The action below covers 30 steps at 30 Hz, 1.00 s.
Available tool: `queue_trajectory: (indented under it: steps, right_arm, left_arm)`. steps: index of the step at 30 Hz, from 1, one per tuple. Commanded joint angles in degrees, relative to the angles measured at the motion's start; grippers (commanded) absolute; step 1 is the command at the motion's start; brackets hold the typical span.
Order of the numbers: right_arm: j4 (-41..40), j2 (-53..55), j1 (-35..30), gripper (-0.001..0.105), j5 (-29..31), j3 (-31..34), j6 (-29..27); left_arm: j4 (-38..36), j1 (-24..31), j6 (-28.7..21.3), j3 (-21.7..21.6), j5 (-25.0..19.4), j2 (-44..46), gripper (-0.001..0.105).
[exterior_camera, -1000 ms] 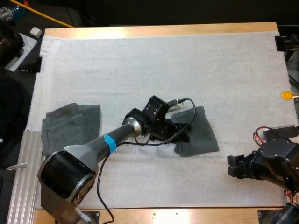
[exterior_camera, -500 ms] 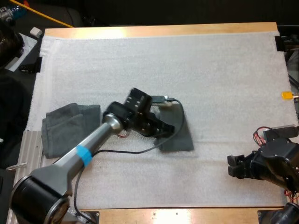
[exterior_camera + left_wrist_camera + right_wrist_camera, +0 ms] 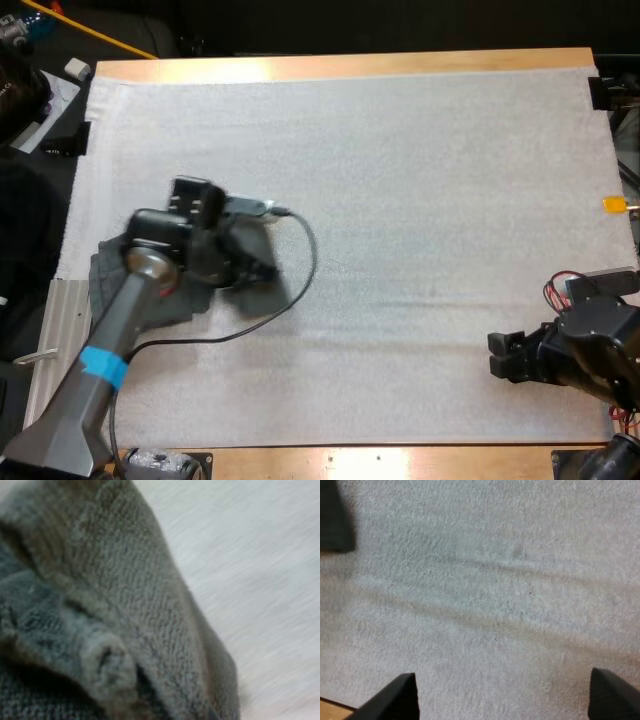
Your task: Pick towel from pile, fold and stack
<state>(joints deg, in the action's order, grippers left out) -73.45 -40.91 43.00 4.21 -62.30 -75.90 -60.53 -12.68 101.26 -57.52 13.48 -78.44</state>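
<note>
At left claw (image 3: pixel 258 274), bunched towel (image 3: pixel 125 595)

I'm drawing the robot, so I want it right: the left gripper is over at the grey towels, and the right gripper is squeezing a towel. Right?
No. The right gripper is open over bare mat, squeezing nothing; the right wrist view shows it. The left gripper is at the grey towels.

Left arm (image 3: pixel 120 325): stretches from the near left corner of the mat (image 3: pixel 420 180) over its left side.
Left gripper (image 3: pixel 258 270): low over the mat's left side, clamped on a towel (image 3: pixel 262 293).
Right arm (image 3: pixel 600 345): folded at the mat's near right corner.
Right gripper (image 3: pixel 503 357): fingers apart, pointing across the mat.
</note>
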Motion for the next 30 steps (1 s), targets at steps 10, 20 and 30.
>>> queue_trajectory:
  steps: [10,20,30]
  right_arm:
    - [-0.6,0.3,0.0,0.067,0.3,-0.3,-0.2]
    - [-0.6,0.3,0.0,0.067,0.7,-0.3,-0.2]
    - [-0.8,0.3,-0.1,0.067,0.5,-0.3,-0.1]
  left_arm:
    - [-7.4,13.3,-9.7,-0.5,-10.2,1.4,0.0]
    - [-8.3,17.1,-10.5,-0.4,-18.3,0.8,0.0]
    - [-8.0,20.5,-10.4,-0.4,-18.3,1.2,0.0]
